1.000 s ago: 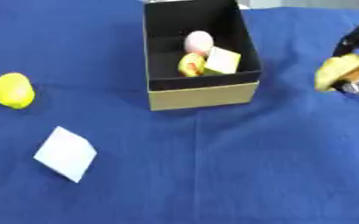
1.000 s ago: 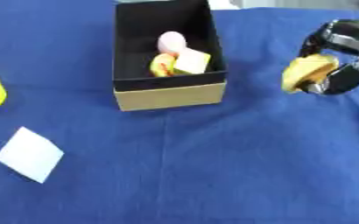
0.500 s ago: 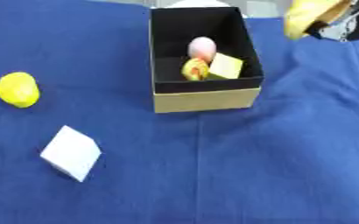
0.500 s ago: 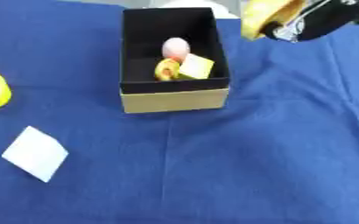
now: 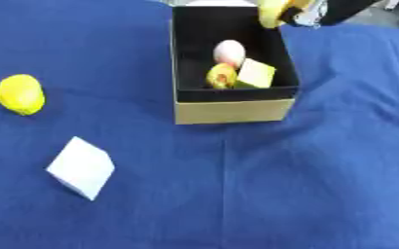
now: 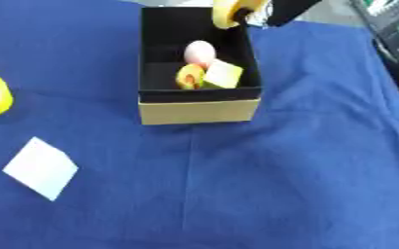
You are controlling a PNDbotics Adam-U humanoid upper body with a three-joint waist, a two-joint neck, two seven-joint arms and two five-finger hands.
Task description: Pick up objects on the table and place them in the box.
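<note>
Right hand (image 5: 309, 10) curled around a yellow fruit-like object (image 6: 226, 11), held above the far right rim of the box (image 6: 199, 112). Open compartment directly below and slightly left; release calls for only a small inward shift.

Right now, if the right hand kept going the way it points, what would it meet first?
Probably the box interior: the right hand, holding a yellow object, points over its far end. Depth is unclear.
</note>
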